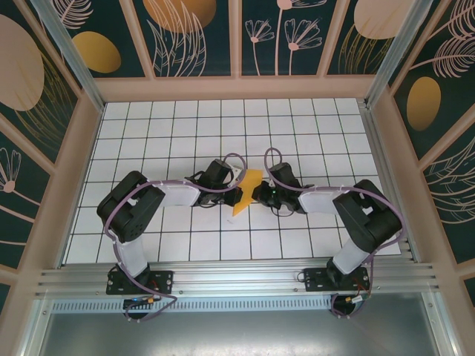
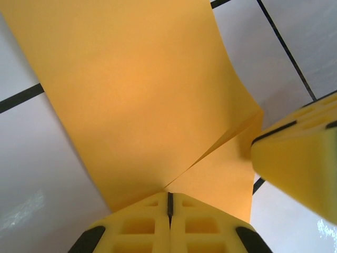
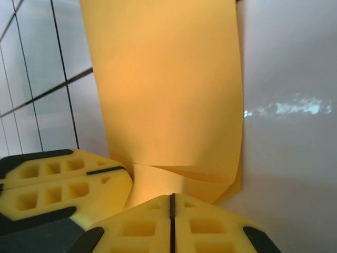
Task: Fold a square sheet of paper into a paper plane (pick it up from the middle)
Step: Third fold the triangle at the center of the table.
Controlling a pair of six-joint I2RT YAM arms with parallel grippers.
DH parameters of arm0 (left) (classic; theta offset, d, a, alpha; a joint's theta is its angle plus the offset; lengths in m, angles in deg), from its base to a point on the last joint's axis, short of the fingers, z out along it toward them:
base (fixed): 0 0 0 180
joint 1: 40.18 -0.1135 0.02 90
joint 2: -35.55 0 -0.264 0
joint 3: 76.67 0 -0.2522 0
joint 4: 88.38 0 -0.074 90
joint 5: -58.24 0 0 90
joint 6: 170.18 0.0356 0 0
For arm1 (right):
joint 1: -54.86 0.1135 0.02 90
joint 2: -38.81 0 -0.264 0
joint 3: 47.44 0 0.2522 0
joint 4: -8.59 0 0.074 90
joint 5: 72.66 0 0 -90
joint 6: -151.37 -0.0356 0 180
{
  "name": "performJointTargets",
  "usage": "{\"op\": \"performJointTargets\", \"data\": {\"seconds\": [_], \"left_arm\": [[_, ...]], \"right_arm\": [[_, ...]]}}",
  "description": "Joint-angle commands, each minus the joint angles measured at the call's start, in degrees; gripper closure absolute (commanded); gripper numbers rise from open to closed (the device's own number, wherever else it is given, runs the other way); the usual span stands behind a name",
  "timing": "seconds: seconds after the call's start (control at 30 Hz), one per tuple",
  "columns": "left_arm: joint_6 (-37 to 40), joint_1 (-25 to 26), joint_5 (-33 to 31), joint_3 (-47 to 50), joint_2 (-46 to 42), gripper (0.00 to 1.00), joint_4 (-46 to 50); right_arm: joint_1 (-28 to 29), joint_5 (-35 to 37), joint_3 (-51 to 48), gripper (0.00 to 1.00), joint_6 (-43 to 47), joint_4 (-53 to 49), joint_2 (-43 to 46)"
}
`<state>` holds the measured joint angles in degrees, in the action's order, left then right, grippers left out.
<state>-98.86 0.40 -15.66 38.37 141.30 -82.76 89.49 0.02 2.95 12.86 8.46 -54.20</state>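
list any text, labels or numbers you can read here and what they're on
None can be read.
The paper is plain, with no print.
The table bears only grid lines, and the walls only plant patterns.
Any marks on the arm bases are too small to tell.

There is one thin orange-yellow creased sheet of paper (image 1: pixel 247 190). There are two black-and-white robot arms, the left arm (image 1: pixel 137 208) and the right arm (image 1: pixel 367 211). Two pairs of yellow ribbed jaws show, the left jaws and the right jaws. One white tiled bench (image 1: pixel 185 133) with black grid lines lies beneath.
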Motion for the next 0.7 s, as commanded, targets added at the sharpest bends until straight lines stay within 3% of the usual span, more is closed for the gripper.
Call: {"op": "performJointTargets", "data": {"seconds": [0.0, 0.23, 0.5, 0.67], "left_arm": [[1.2, -0.3, 0.2, 1.1, 1.0, 0.94, 3.0], [1.3, -0.4, 0.3, 1.0, 1.1, 0.94, 3.1], [1.6, -0.3, 0.2, 1.2, 0.7, 0.94, 3.7], [1.5, -0.3, 0.3, 1.1, 0.7, 0.94, 3.5]], "right_arm": [[-0.9, -1.1, -1.1, 0.89, 0.4, 1.5, 0.7], [-1.3, 0.0, -3.2, 0.90, -0.6, 3.1, -4.0], [-1.7, 0.6, 0.5, 0.89, 1.0, -1.1, 1.3], [-2.5, 0.3, 0.5, 0.89, 1.4, -0.6, 0.0]]}}
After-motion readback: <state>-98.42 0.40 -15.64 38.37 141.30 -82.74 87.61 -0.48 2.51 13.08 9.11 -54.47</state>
